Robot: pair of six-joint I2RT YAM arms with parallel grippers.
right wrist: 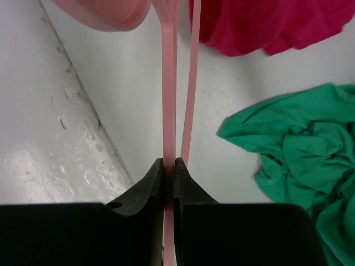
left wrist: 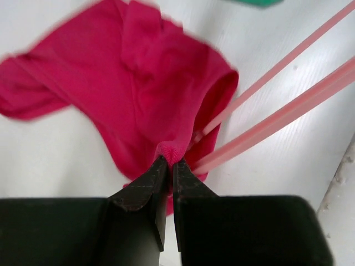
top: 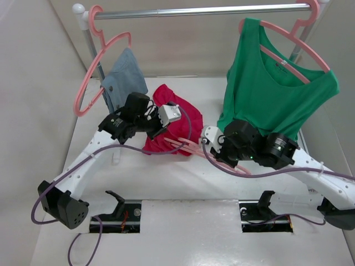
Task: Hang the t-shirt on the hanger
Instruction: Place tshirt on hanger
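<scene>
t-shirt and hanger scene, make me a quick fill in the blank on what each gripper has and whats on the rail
1. The left gripper is shut on a fold of the red ___.
2. The right gripper is shut on a thin bar of the pink ___ held above the table.
3. The top hanging at the right end of the rail is ___ in colour.

Missing words: t-shirt; hanger; green.

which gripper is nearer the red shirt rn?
Left. The left gripper pinches the red shirt at its edge; the right gripper clamps the pink hanger, apart from the shirt.
</scene>
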